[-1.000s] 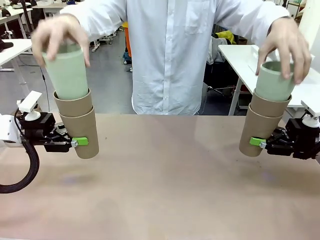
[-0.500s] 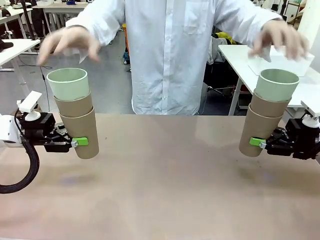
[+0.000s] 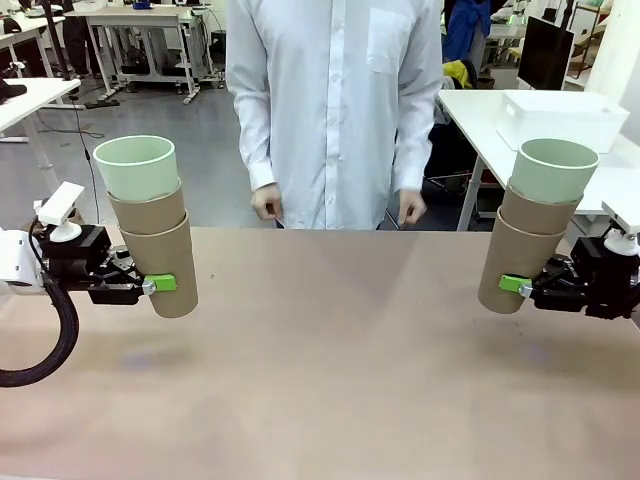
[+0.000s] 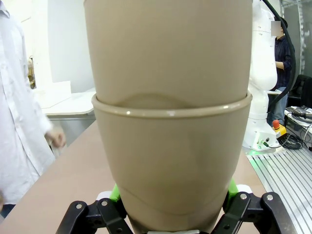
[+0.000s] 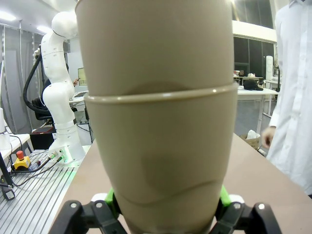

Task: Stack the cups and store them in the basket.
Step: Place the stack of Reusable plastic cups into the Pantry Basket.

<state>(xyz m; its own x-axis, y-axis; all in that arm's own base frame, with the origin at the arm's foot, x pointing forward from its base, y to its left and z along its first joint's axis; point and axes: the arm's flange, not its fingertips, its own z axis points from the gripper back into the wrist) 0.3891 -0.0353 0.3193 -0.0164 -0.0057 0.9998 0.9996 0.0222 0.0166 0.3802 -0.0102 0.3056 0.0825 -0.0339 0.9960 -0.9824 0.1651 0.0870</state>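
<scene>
You see wide brown matte table [image 3: 330, 360] across front view. Person in white long-sleeved shirt [image 3: 335, 110] stands at far edge, both hands low, apart from cups. White rectangular plastic basket [image 3: 565, 115] sits on side table far right, behind right stack.

On your left, left stack [image 3: 150, 225] of three tapered matte cups: two grey-brown, pale mint green on top. Opposite, right stack [image 3: 538, 235] is same, leaning slightly.

Note left gripper [image 3: 165, 285] pinches lowest grey-brown cup of its stack between green pads. Likewise right gripper [image 3: 510, 285] pinches lowest cup of its stack.

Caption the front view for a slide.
Left gripper holds the left stack and right gripper the right stack, each three cups with mint on top; the person stands opposite, hands down.
</scene>
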